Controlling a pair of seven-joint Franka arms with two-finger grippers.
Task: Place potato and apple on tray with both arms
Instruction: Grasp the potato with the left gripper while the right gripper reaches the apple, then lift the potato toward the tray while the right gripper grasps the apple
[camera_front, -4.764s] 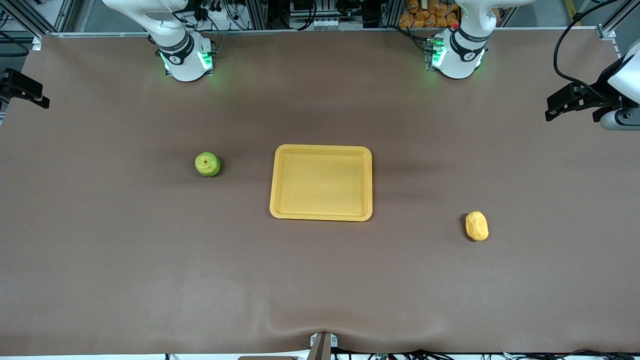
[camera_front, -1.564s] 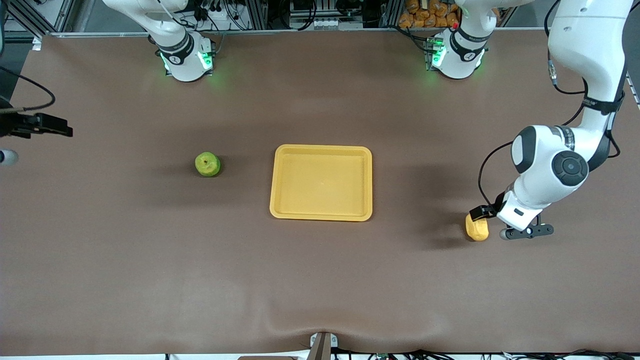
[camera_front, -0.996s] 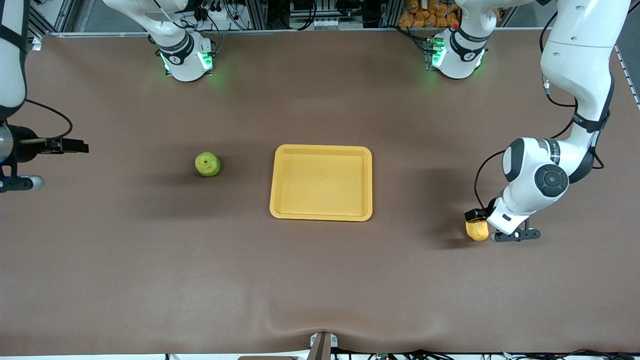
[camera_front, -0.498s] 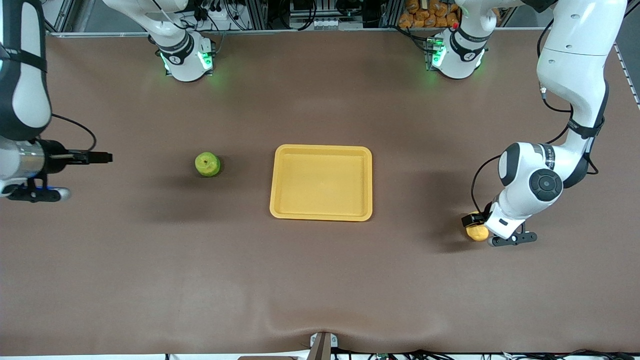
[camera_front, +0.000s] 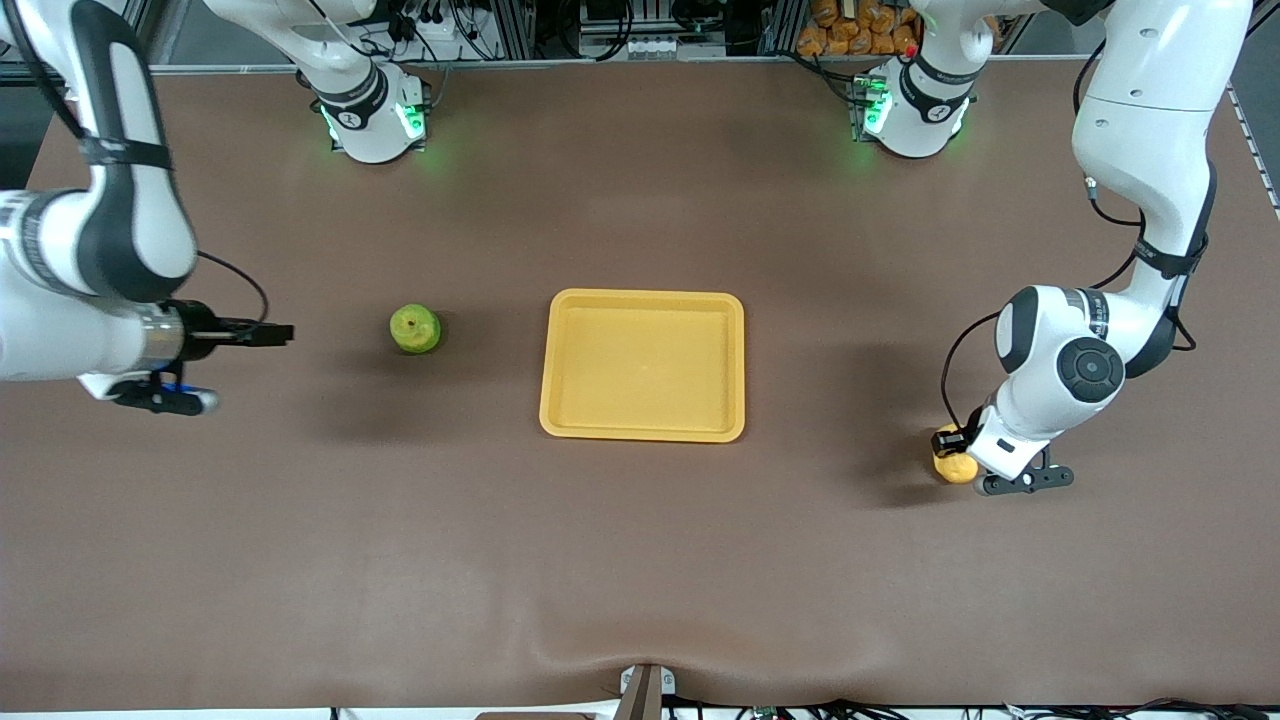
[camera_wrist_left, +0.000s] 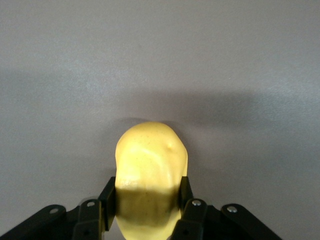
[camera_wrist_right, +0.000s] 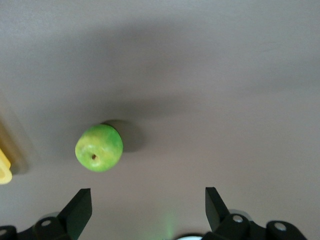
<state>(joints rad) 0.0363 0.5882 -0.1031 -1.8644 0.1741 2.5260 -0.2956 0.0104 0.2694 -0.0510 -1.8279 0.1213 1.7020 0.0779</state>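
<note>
Right arm (camera_front: 100, 300) swung in toward apple (camera_front: 414, 329).

Matt surfaces almost throughout

The table (camera_front: 640, 560) wears a brown, cloth-like cover, dull and lightly rippled at its near edge; the tray (camera_front: 556, 400) looks like matt yellow plastic, the potato (camera_wrist_left: 150, 170) dull-skinned and faintly speckled, the apple (camera_wrist_right: 99, 148) smooth (slight sheen).

Tray (camera_front: 642, 436) on table (camera_front: 640, 560), between apple (camera_front: 414, 328) and potato (camera_front: 951, 468).
</note>
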